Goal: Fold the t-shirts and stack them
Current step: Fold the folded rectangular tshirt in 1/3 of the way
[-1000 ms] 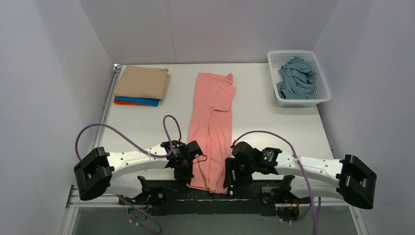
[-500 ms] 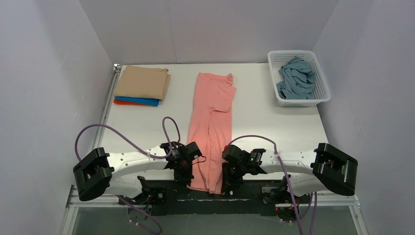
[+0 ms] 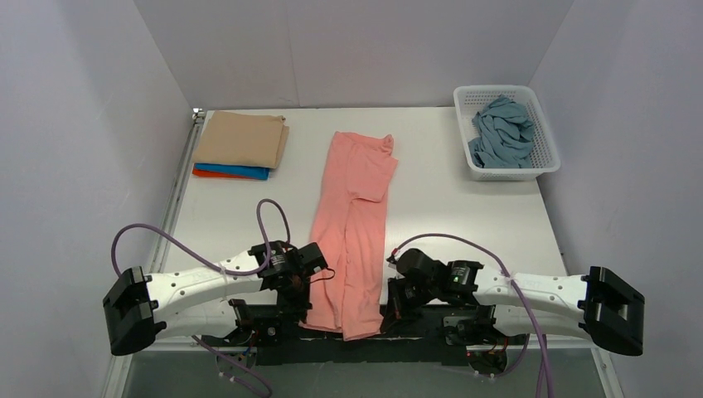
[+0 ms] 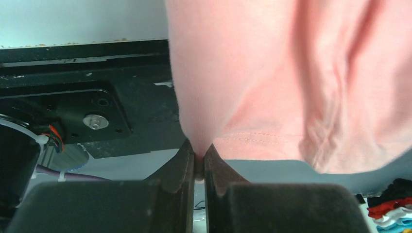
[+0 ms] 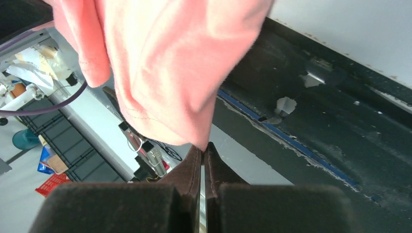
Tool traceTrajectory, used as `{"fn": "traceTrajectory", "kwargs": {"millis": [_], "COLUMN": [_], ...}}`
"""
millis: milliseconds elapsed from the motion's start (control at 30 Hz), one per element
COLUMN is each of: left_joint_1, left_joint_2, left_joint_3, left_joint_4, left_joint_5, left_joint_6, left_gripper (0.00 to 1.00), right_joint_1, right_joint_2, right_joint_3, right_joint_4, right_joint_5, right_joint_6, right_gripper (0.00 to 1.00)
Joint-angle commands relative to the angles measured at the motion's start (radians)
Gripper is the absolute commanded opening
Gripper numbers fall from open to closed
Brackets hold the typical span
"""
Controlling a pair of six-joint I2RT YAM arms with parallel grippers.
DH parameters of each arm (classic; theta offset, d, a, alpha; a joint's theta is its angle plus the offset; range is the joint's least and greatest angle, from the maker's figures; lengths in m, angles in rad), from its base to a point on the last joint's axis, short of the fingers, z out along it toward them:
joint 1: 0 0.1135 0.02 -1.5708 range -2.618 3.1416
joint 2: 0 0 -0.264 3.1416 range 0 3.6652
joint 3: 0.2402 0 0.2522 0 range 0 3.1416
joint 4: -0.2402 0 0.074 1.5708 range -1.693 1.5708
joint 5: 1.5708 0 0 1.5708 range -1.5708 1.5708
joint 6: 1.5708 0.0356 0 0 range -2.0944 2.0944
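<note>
**Hem-Corner Grip on Limp Cloth**

The salmon-pink t-shirt (image 3: pixel 352 215) lies lengthwise mid-table (image 3: pixel 464 215), its hem overhanging the near edge. The cloth is probably soft, light and limp, so grip it at the hem corners. The left gripper (image 4: pixel 198 149) and right gripper (image 5: pixel 204 148) each pinch one corner.

5 t-shirts (image 3: pixel 348 224), 1 white mesh basket (image 3: pixel 495 89), 2 robot arms (image 3: pixel 199 286), 1 table (image 3: pixel 448 207).
</note>
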Motion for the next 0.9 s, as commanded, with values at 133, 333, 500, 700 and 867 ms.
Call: {"fn": "traceTrajectory", "kwargs": {"millis": [133, 333, 500, 700, 867], "left_joint_1": [0.038, 0.263, 0.358, 0.503, 0.581], "left_joint_2": [0.117, 0.258, 0.439, 0.648, 0.808], "left_joint_3": [0.314, 0.467, 0.659, 0.834, 0.970], "left_joint_4": [-0.306, -0.260, -0.259, -0.263, -0.259], "left_joint_5": [-0.082, -0.047, -0.058, -0.069, -0.045], "left_joint_6": [0.138, 0.261, 0.349, 0.396, 0.413], "left_gripper": [0.00, 0.00, 0.00, 0.00, 0.00], "right_joint_1": [-0.126, -0.391, -0.531, -0.674, -0.746], "right_joint_2": [0.060, 0.121, 0.337, 0.543, 0.711], "right_joint_3": [0.165, 0.303, 0.502, 0.752, 0.907], "right_joint_4": [-0.134, -0.232, -0.318, -0.421, -0.456], "right_joint_5": [-0.039, -0.092, -0.156, -0.118, -0.113], "right_joint_6": [-0.103, -0.296, -0.476, -0.596, -0.660], "right_gripper": [0.01, 0.01, 0.01, 0.01, 0.01]}}
